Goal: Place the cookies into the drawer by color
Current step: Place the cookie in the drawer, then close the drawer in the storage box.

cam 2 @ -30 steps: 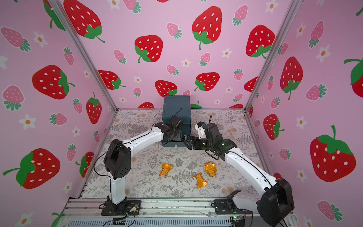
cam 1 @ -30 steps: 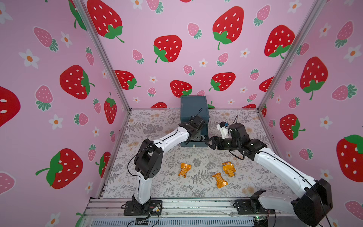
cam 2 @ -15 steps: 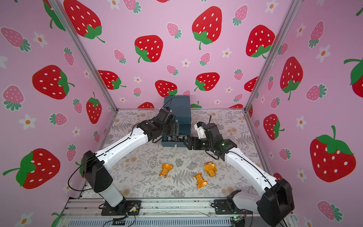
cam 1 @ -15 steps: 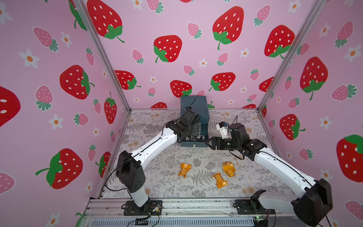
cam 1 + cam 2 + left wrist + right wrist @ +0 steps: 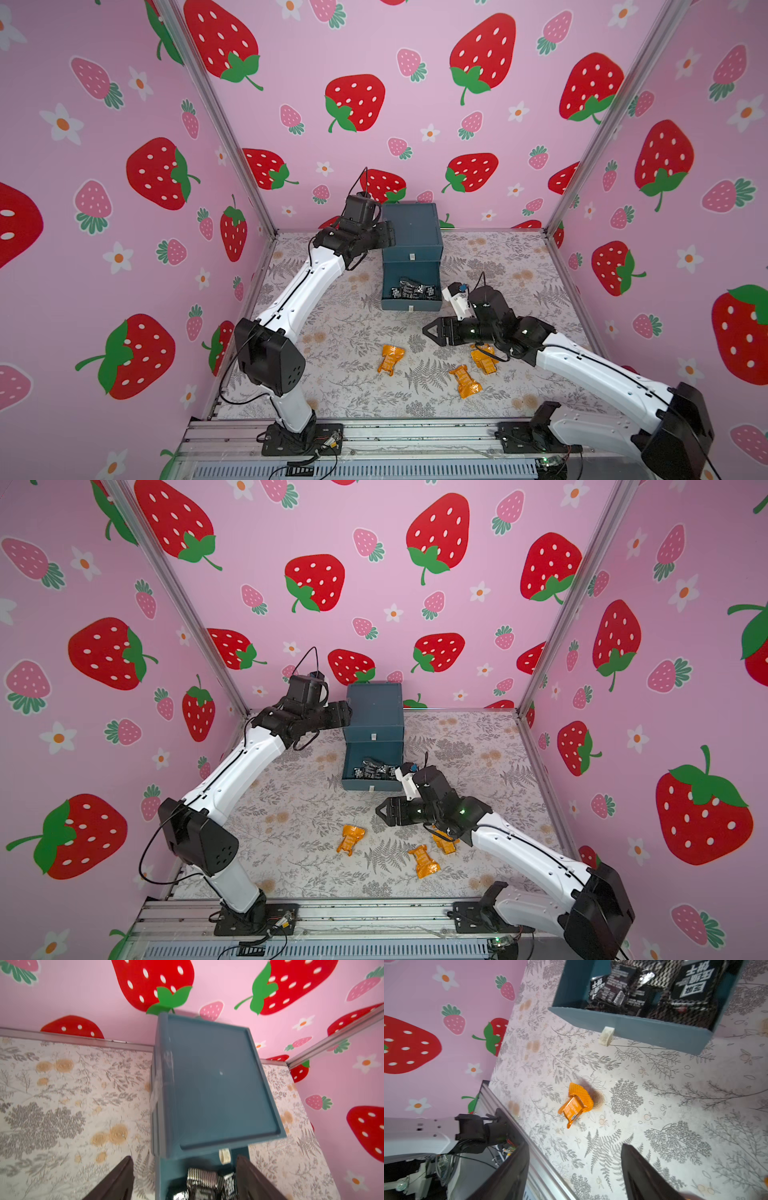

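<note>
Lifting clear of the open tray [image 5: 409, 307], my left tool [image 5: 388, 236] now sits high by the upper left edge of the drawer [image 5: 411, 226], the dark teal cabinet at the back of the bench [image 5: 340, 374]. A second ago it hung low over that tray. Its jaws stand wide apart with nothing between them.

My right tool [image 5: 432, 331] has swung away from the tray's front corner and come toward the near side. It now hovers well above the bench, near the orange cookies [image 5: 390, 358]. Its jaws are also parted and empty, though narrower than a second ago.

The open tray holds a heap of black-patterned cookies [image 5: 411, 289]. I cannot tell whether it is the middle or the bottom tray. Three orange cookies lie loose on the bench, well apart from the cabinet, one partly under my right arm. No green ones are in view. I judge that the black batch is delivered and the orange batch comes next, which will need another tray pulled out.

A pale cloth printed with grey ferns and tan blossoms covers the bench. Pink walls [image 5: 299, 50] with large red strawberries, small pink ones and white flowers enclose it on three sides. Silver metal posts [image 5: 219, 120] mark the back corners, and a metal rail [image 5: 415, 436] along the near edge carries both arm bases.
</note>
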{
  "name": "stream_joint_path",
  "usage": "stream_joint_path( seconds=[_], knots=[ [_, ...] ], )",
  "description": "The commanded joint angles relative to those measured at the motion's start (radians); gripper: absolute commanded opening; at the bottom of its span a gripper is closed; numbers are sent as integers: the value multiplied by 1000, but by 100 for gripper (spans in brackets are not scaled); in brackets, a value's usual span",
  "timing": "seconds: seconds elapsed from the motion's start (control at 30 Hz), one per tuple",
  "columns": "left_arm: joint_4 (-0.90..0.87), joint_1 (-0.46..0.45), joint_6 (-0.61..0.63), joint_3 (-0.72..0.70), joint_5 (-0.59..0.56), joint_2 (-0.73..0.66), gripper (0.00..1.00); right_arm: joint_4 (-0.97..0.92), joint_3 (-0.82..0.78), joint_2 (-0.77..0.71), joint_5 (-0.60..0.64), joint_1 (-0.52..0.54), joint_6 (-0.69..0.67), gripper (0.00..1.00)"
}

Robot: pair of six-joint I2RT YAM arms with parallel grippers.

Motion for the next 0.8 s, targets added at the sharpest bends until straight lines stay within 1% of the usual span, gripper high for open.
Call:
stream_joint_path(
  seconds=[0.0, 0.07, 0.1, 0.17, 0.33, 0.5, 0.6, 0.7, 0.77],
  knots=[
    [30, 38, 54, 83, 91, 84, 78, 185, -14, 70, 16, -2, -76, 73],
    [39, 64, 52, 133, 128, 139, 76, 252, -8, 124, -18, -3, -118, 72],
    [44, 74, 55, 158, 168, 170, 74, 259, 6, 152, -21, -3, -138, 72],
    [38, 81, 62, 199, 174, 215, 72, 272, 27, 193, -17, -4, -168, 70],
    [59, 89, 80, 224, 190, 286, 69, 258, 77, 267, 30, -10, -218, 70],
    [57, 89, 75, 194, 191, 312, 63, 270, 118, 342, 69, -20, -242, 69],
    [113, 88, 64, 121, 223, 287, 57, 248, 151, 360, 66, -21, -254, 69],
    [120, 89, 61, 83, 211, 265, 51, 233, 167, 368, 93, -22, -268, 69],
    [117, 89, 63, 65, 199, 254, 52, 220, 176, 374, 110, -26, -274, 69]
  ],
)
